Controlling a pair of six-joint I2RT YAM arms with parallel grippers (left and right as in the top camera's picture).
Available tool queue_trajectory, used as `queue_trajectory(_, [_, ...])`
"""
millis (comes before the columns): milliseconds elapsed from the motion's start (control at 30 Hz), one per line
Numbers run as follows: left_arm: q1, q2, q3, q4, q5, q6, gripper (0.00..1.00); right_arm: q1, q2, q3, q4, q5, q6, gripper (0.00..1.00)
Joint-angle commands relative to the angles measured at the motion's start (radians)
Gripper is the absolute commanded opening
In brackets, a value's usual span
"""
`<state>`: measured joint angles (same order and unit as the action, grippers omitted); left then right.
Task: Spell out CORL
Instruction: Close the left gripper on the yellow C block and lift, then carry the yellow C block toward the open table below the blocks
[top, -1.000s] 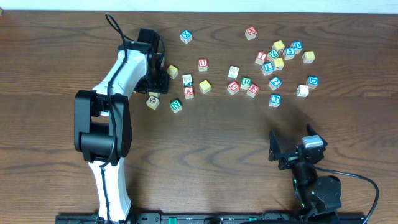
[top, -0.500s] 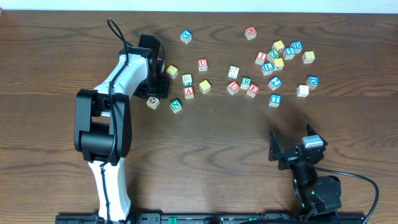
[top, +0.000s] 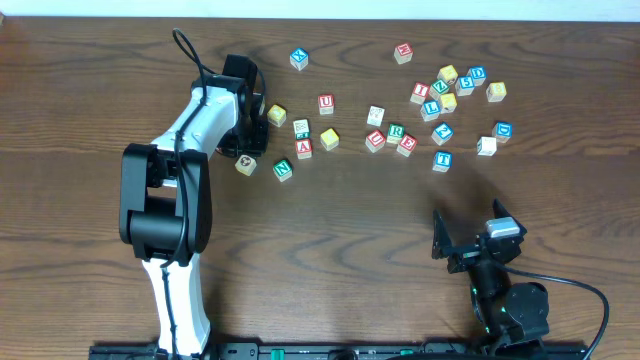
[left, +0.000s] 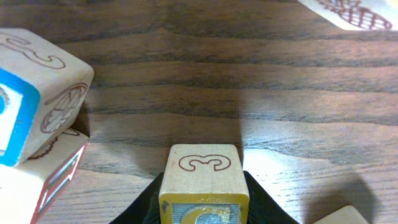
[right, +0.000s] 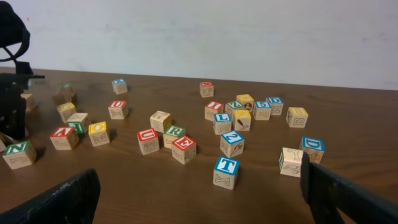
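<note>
A dark wood-grain table (top: 350, 230) carries a loose scatter of small wooden alphabet cubes (top: 376, 115). A green N cube (top: 283, 169) and a red A cube (top: 304, 149) lie toward the left, and a green R cube (top: 396, 131) sits mid-row. A blue T cube (top: 442, 159) stands apart, and a blue L cube (top: 431, 108) sits in the tight right-hand cluster. A yellow-edged cube (left: 204, 186) rests on the grain.

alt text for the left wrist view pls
A yellow-edged cube with an engraved 3 on top sits low at centre, gripped between the dark fingers on a brown wooden table. At left is a blue-edged cube, with a red-edged cube below it.
</note>
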<state>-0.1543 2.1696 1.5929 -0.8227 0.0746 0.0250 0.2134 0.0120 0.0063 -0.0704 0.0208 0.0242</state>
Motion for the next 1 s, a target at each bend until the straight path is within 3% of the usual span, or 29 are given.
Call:
queue_trajectory(0, [0.003, 0.003, -0.005, 0.002, -0.011, 0.001, 0.25, -0.007, -0.005, -0.001, -0.005, -0.005, -0.014, 0.99])
queue_trajectory(500, [0.003, -0.032, 0.032, -0.017, -0.011, 0.0, 0.19, -0.007, -0.005, -0.001, -0.005, -0.005, -0.014, 0.99])
queue_trajectory(767, [0.003, -0.202, 0.037, -0.021, -0.003, 0.0, 0.19, -0.007, -0.005, -0.001, -0.005, -0.005, -0.014, 0.99])
queue_trajectory(967, [0.003, -0.37, 0.037, -0.061, -0.003, -0.034, 0.1, -0.007, -0.005, -0.001, -0.005, -0.005, -0.014, 0.99])
